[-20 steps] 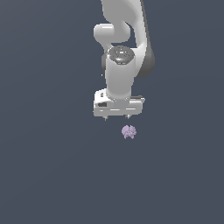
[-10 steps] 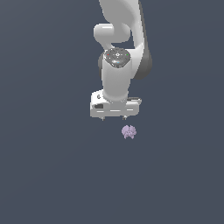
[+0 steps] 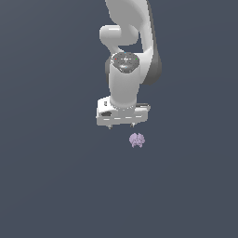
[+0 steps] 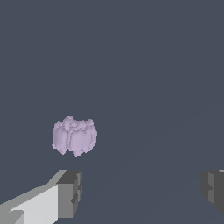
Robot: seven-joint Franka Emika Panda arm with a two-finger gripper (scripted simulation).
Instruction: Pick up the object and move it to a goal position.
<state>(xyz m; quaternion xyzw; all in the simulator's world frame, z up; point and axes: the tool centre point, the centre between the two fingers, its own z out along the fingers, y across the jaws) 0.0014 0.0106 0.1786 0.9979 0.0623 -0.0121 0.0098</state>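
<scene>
The object [image 3: 136, 140] is a tiny pale lilac lobed blob lying on the dark grey floor. It also shows in the wrist view [image 4: 74, 136]. My white gripper [image 3: 121, 126] hangs from the arm just above the object and a little toward the exterior view's left of it. The jaws stand wide apart and empty. In the wrist view the gripper [image 4: 140, 190] has one fingertip [image 4: 70, 192] near the object and the other fingertip [image 4: 214, 188] far from it. The object lies outside the gap between them.
The white arm [image 3: 128, 51] rises from the gripper out of the exterior view's top. A plain dark grey floor [image 3: 56, 186] lies all around.
The gripper has drifted slightly toward the exterior view's left. The object has not moved.
</scene>
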